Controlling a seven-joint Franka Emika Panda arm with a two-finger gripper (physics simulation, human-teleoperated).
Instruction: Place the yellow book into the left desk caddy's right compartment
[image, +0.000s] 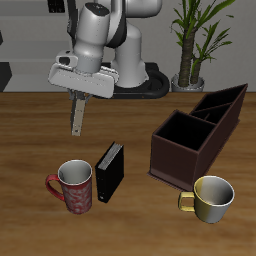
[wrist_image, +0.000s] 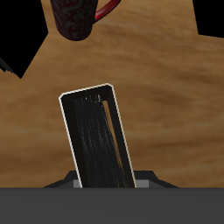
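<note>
My gripper (image: 79, 97) is shut on the yellow book (image: 77, 116), a thin grey-tan hardback that hangs down from the fingers above the table. In the wrist view the held book (wrist_image: 94, 131) looks dark with a pale rim and sticks out from my gripper (wrist_image: 107, 180). The left desk caddy (image: 178, 150), a dark maroon-brown open box with inner dividers, stands well apart from the book, across the table. Its compartments look empty.
A thicker black book (image: 108, 170) stands upright near the table's front, beside a red patterned mug (image: 73, 185), which also shows in the wrist view (wrist_image: 79, 17). A cream-yellow mug (image: 212, 196) stands in front of the caddy. A potted plant (image: 190, 40) is at the back.
</note>
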